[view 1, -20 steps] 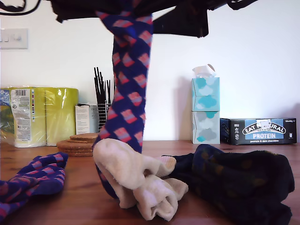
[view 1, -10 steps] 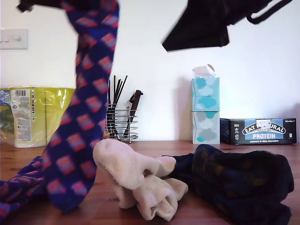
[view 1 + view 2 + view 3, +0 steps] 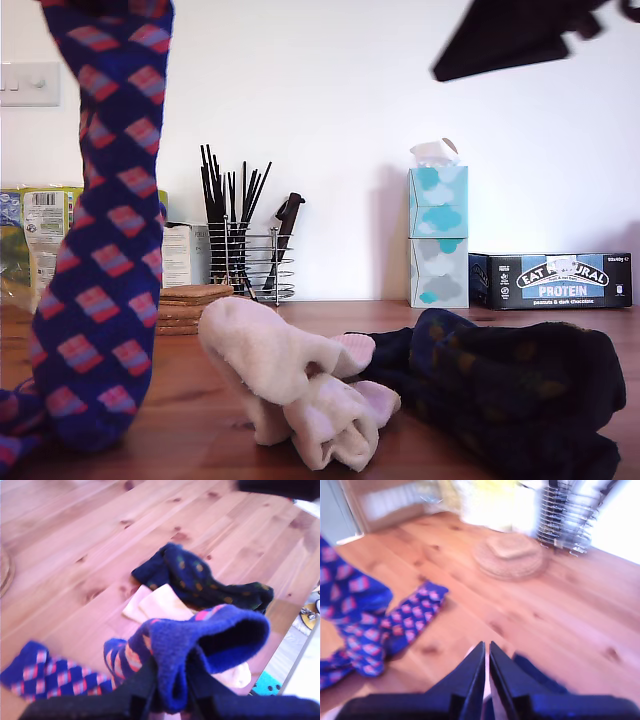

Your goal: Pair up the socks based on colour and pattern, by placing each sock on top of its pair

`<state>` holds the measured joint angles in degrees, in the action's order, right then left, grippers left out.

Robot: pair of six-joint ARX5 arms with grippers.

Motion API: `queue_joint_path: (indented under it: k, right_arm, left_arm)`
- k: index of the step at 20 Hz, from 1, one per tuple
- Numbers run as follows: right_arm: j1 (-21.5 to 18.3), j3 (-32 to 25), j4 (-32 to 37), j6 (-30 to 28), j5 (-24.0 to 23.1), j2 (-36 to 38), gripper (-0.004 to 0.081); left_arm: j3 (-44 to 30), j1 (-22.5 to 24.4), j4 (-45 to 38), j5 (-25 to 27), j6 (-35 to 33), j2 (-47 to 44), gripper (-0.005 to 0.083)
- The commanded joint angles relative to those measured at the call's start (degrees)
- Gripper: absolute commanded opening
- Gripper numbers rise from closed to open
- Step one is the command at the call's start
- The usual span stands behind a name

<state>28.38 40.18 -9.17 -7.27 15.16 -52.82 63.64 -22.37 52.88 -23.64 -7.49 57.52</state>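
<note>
- Checked sock (image 3: 105, 250): hangs full length at the exterior view's left, its toe resting on the wooden table (image 3: 180, 410) over a second checked sock (image 3: 410, 617) that lies flat there.
- My first gripper (image 3: 170, 692): raised above the table, jaws clamped on the cuff of the hanging checked sock.
- My second gripper (image 3: 486, 672): held high, jaws pressed together with nothing between them; a dark arm part (image 3: 520, 35) shows at the exterior view's upper right.
- Navy dotted socks (image 3: 510, 395): heaped on the table at the exterior view's right, touching the cream pile.
- Cream socks (image 3: 300, 385): bunched at the table's centre, between the checked and navy socks.
- Wire holder (image 3: 250, 262): stands at the back, holding dark utensils.
- Tissue boxes (image 3: 438, 235): two stacked, beside a protein bar box (image 3: 555, 280).
- Coasters (image 3: 190, 305): stacked near the wire holder.
</note>
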Motion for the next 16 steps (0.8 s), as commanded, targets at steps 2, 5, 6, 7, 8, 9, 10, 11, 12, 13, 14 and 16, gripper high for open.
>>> queue_joint_path:
  k: [2,5,6,7,8,9,10,11,12,13,14,16]
  right_arm:
    - [1.33,-2.43,-4.66,2.19,-0.94,7.30,-0.0014]
    - [1.99,-2.71,-10.32,1.62,-0.98,11.80,-0.0014]
    - [1.99,-2.71,-11.10,1.20,-1.01,12.31,-0.0014]
    - [1.99,-2.71,-11.58,1.22,-0.98,12.28,-0.0014]
    - [1.99,-2.71,-11.96,1.20,-0.96,12.17,-0.0014]
    - [1.99,-2.71,-12.02,1.07,-0.96,12.07,-0.0014]
    - [1.99,-2.71,-11.91,0.81,-0.68,11.98,-0.0014]
    - [1.99,-2.71,-11.87,0.81,-0.57,11.93,-0.0014]
    - [1.99,-2.71,-11.87,0.79,-0.57,11.93,-0.0014]
    - [1.99,-2.71,-11.78,0.79,-0.59,11.89,-0.0014]
    - [1.99,-2.71,-11.67,0.76,-0.57,11.89,-0.0014]
    - [1.99,-2.71,-11.45,0.76,-0.50,11.89,-0.0014]
  left_arm:
    - [-0.39,0.13,3.56,0.00,4.59,0.11,-0.0024]
    - [1.86,0.09,8.17,-2.93,8.02,-0.15,-0.0024]
    - [3.50,0.09,10.14,-4.04,9.14,-0.15,-0.0024]
    - [5.53,0.09,12.24,-5.11,9.55,-0.15,-0.0024]
    - [7.78,0.09,14.56,-5.51,9.57,-0.15,-0.0024]
    - [10.01,0.09,16.44,-5.49,9.68,-0.15,-0.0024]
    - [12.26,0.09,18.03,-5.49,9.68,-0.15,-0.0024]
    - [14.23,0.09,19.69,-5.49,9.68,-0.15,-0.0024]
    - [15.96,0.09,21.66,-5.46,9.79,-0.11,-0.0024]
    - [17.14,0.09,23.41,-5.49,10.12,-0.11,-0.0024]
    - [17.64,0.09,24.37,-5.46,10.10,-0.11,-0.0024]
    - [17.53,0.09,24.76,-5.35,10.10,-0.09,-0.0024]
